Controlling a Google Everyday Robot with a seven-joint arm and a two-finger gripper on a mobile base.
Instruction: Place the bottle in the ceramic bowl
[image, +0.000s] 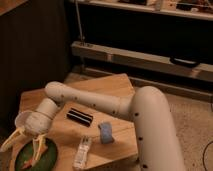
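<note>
The bottle (82, 152), slim and white with greyish markings, lies on the wooden table (100, 92) near its front edge. The ceramic bowl (47, 159), a dark green shallow dish, sits at the table's front left corner. My gripper (22, 150) hangs over the bowl's left part, to the left of the bottle and apart from it. Its yellowish fingers (11, 141) are spread open and hold nothing. The white arm (100, 102) reaches across the table from the right.
A black rectangular bar (79, 116) lies mid-table. A blue-grey sponge-like block (105, 132) lies right of the bottle. A small translucent white cup (22, 120) stands behind the gripper. Dark shelving (140, 55) stands behind the table.
</note>
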